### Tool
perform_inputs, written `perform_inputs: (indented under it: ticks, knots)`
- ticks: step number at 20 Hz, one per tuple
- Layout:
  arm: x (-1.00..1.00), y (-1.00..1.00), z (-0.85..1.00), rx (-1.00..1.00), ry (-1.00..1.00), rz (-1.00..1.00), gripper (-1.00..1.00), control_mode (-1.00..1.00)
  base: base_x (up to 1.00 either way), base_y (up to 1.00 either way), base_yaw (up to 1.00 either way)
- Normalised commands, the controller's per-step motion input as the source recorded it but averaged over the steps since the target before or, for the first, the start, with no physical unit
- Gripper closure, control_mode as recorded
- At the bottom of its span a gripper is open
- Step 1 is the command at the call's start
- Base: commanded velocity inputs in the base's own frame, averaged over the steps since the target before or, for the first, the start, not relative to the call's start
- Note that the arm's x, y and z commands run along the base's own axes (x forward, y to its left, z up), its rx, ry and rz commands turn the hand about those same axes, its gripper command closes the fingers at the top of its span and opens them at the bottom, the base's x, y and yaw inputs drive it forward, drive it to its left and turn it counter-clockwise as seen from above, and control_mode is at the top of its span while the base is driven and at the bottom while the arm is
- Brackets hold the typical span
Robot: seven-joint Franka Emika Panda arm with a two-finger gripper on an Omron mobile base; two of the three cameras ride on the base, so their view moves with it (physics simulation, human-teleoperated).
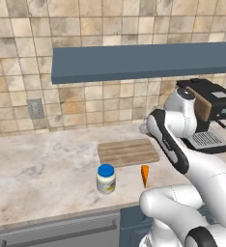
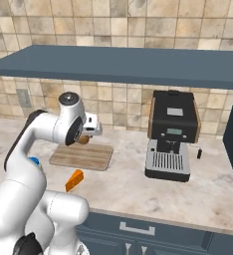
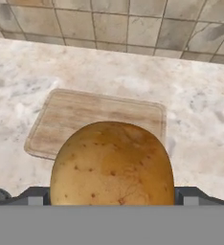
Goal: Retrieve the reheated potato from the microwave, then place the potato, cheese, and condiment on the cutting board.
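The golden-brown potato [image 3: 112,162] sits between my gripper's [image 3: 112,197] dark fingertips [image 3: 35,196], which are shut on its sides. It hangs above the near right part of the wooden cutting board [image 3: 95,119]. In the right base view the gripper [image 2: 90,130] holds the potato [image 2: 83,140] just over the board's [image 2: 81,155] back edge. In front of the board [image 1: 128,152] the orange cheese [image 1: 144,174] wedge lies on the counter. The condiment [image 1: 105,178], a white jar with a blue lid, stands to the wedge's left. The microwave is out of view.
A black and silver coffee machine [image 2: 172,134] stands on the counter to the right of the board. A blue shelf [image 1: 144,60] runs overhead along the tiled wall. A wall outlet [image 1: 35,108] is at the left. The counter's front edge [image 1: 62,214] lies just past the jar.
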Motion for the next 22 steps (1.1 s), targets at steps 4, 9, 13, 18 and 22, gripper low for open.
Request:
perform_inputs:
  ticks: [4, 9, 13, 18, 22]
  knots:
    - [0.38, -0.10, -0.49, -0.04, 0.00, 0.00, 1.00, -1.00, 0.00, 0.00, 0.00]
    - [0.53, -0.04, -0.41, -0.02, 0.03, 0.00, 1.00, -1.00, 0.00, 0.00, 0.00]
    - [0.49, 0.00, -0.36, -0.04, 0.05, 0.00, 1.00, -1.00, 0.00, 0.00, 0.00]
    - [0.36, -0.07, -0.35, -0.03, 0.05, 0.00, 1.00, -1.00, 0.00, 0.00, 0.00]
    - [0.15, -0.12, -0.35, 0.00, 0.04, 0.00, 1.00, -1.00, 0.00, 0.00, 0.00]
